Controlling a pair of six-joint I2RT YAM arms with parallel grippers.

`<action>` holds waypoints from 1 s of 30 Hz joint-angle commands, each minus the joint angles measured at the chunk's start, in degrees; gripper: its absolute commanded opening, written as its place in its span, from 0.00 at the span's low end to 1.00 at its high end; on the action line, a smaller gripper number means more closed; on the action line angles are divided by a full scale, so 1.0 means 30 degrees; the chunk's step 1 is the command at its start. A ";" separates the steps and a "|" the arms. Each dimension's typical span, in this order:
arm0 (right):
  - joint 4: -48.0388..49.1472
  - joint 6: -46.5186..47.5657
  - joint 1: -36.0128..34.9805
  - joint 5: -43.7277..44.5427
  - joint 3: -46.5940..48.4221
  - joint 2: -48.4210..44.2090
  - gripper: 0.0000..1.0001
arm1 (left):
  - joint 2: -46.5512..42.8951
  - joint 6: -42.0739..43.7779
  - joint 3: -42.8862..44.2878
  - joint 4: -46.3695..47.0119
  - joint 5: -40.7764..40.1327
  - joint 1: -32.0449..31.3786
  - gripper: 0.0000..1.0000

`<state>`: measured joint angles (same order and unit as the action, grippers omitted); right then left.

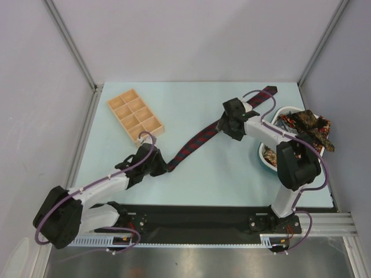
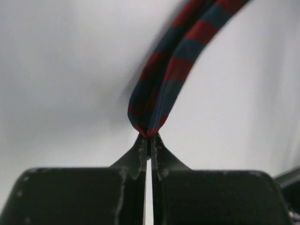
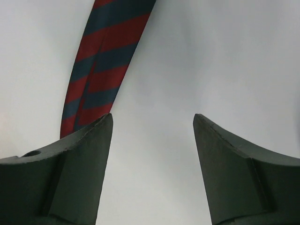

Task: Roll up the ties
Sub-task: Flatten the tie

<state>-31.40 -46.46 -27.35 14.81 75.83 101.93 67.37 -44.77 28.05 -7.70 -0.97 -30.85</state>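
Nothing is rolled yet: one navy-and-red striped tie (image 1: 197,141) is lying stretched diagonally across the table (image 1: 220,179), with the left gripper (image 2: 149,139) pinching its near end tight and the right gripper (image 3: 153,119) hanging over its far half, jaws apart. The other ties (image 1: 307,124) are sitting heaped at the right, too tangled to count, and the single wooden tray (image 1: 120,97) is standing far left.

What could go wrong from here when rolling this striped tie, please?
The left gripper pinches only the edge of the striped tie at its fold, so it may slip out under tension. The right gripper is open with the tie beside its finger, not between; closing now would likely miss.
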 commanded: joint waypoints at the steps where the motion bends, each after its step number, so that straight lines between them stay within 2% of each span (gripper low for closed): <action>1: 0.3487 0.2066 0.2021 -0.2500 -0.1631 -0.0841 0.75 | -0.1771 -0.2649 -0.0619 -0.0040 0.0735 -0.2629 0.00; 3: 0.3668 0.2708 0.2524 -0.2650 -0.1636 -0.0639 0.76 | -0.2386 -0.3963 -0.0679 -0.0243 0.0383 -0.4557 0.00; 6: 0.2853 0.2918 0.3140 -0.1892 -0.0993 -0.0111 0.74 | -0.3060 -0.5342 -0.1059 -0.0012 0.0354 -0.6291 0.00; 9: 0.2440 0.2538 0.3813 -0.1012 -0.0552 0.0387 0.73 | -0.3472 -0.6050 -0.1703 0.0399 0.0383 -0.6912 0.00; 13: 0.2584 0.2330 0.4488 -0.0804 -0.0025 0.1148 0.72 | -0.3883 -0.6081 -0.2143 -0.0068 -0.0612 -0.7001 0.00; 18: 0.1388 0.2507 0.4606 -0.0688 0.2634 0.3546 0.81 | -0.3854 -0.6169 -0.2495 0.0253 -0.0525 -0.7001 0.00; 22: 0.0973 0.2711 0.4606 -0.0133 0.4102 0.4840 0.82 | -0.4176 -0.5994 -0.2525 -0.0331 -0.0993 -0.6972 0.00; 25: 0.0653 0.3034 0.4607 0.0073 0.5361 0.5774 0.80 | -0.4673 -0.5818 -0.2554 -0.0712 -0.1374 -0.6943 0.00; 30: -0.0578 0.2946 0.4606 0.0864 0.7444 0.7418 0.71 | -0.4938 -0.5555 -0.2642 -0.0860 -0.1171 -0.6621 0.00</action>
<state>-30.17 -38.50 -13.43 14.52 93.76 122.02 53.49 -61.89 20.56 -10.07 -3.86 -51.24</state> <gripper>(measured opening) 0.720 0.015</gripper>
